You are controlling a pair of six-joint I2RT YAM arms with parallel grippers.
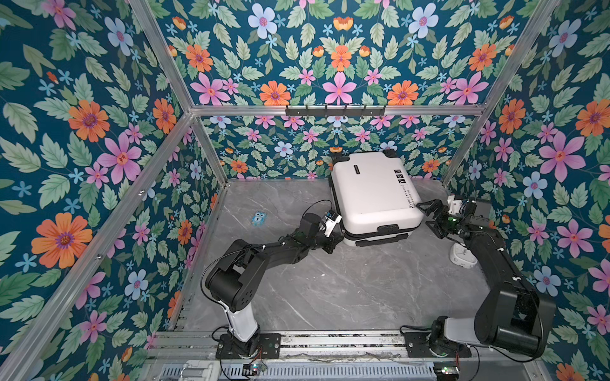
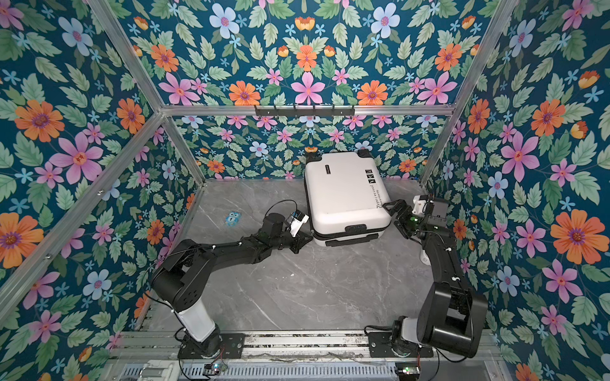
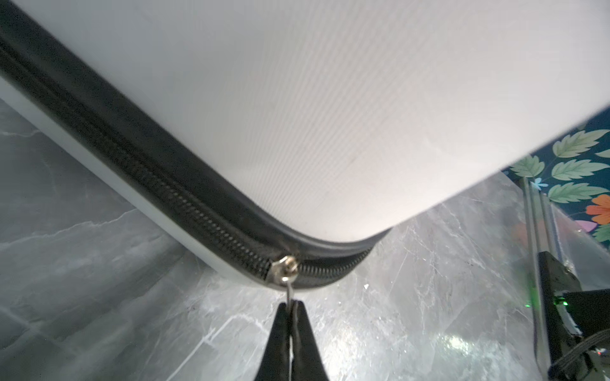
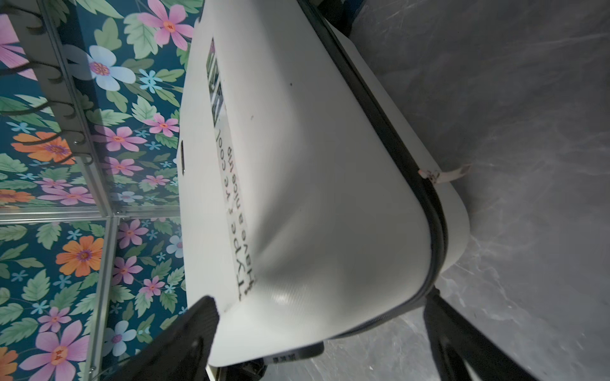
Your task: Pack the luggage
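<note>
On the grey table (image 1: 330, 280), white luggage (image 1: 373, 191) lying flat; black zipper band (image 3: 132, 158)

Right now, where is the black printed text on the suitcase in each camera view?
Top view: printed text near the right edge of the luggage.
Top view: printed text near the same edge.
Left wrist: not in it.
Right wrist: printed text along the lid's middle.
Shared landmark: the black zipper band.

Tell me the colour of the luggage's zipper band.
Black, set against the white luggage shell; the left wrist view shows the zipper band best.
</note>
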